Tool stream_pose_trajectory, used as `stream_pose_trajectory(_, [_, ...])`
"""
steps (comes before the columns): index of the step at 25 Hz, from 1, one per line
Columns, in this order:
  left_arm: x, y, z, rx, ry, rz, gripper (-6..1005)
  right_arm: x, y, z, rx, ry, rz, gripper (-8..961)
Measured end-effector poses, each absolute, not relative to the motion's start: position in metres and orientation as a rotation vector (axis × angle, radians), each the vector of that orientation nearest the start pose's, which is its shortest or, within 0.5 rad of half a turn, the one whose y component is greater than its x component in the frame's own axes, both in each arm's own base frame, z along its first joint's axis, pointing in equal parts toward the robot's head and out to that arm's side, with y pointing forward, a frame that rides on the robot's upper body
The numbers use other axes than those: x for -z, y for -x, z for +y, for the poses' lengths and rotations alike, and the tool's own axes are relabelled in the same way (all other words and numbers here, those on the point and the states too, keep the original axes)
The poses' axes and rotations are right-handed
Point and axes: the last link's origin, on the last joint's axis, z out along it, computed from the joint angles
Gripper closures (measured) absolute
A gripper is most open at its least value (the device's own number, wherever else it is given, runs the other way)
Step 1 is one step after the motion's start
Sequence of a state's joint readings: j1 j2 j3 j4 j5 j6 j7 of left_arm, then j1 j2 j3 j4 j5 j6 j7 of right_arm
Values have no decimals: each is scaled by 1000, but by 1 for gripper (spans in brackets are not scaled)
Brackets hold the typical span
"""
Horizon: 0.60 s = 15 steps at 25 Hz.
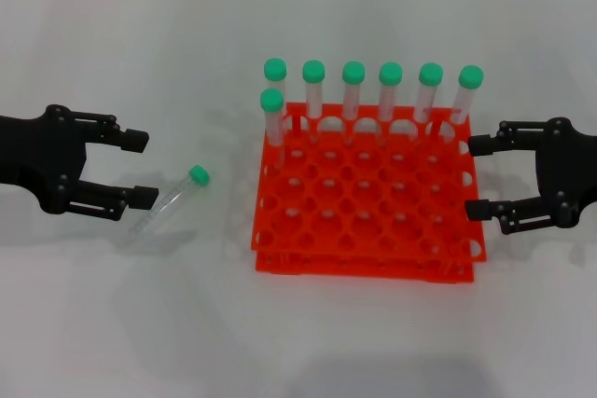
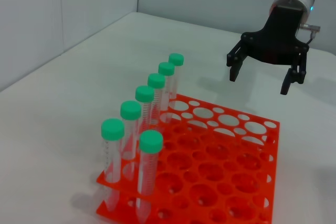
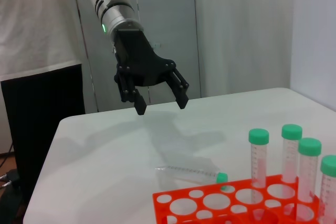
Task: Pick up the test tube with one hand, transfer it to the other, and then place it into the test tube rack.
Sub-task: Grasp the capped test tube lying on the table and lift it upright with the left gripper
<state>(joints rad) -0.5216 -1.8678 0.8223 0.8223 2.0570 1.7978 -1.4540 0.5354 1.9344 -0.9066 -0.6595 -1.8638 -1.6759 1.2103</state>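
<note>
The test tube (image 1: 173, 198) lies on the white table left of the rack, its green cap pointing toward the rack. It also shows in the right wrist view (image 3: 191, 172). My left gripper (image 1: 140, 169) is open and empty just left of the tube, above the table; it also shows in the right wrist view (image 3: 161, 106). The orange-red test tube rack (image 1: 368, 260) stands at the centre. My right gripper (image 1: 474, 177) is open and empty at the rack's right edge; it also shows in the left wrist view (image 2: 259, 81).
Several green-capped tubes (image 1: 353, 90) stand upright along the rack's far row, and one (image 1: 272, 118) stands in the second row at the left. The rack's other holes (image 2: 226, 166) hold nothing. A wall runs behind the table.
</note>
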Motion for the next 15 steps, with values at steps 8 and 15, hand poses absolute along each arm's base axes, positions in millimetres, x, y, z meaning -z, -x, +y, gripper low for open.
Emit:
stream_pose_trajectory(8, [-85,271,325,353,2968,-407,220,-34,-256,329,-618,2908,191,142])
stream_pose_trajectory(15, [-85,271,325,352,2969,-410,222,-33,-256,328,-620,2908,193,142])
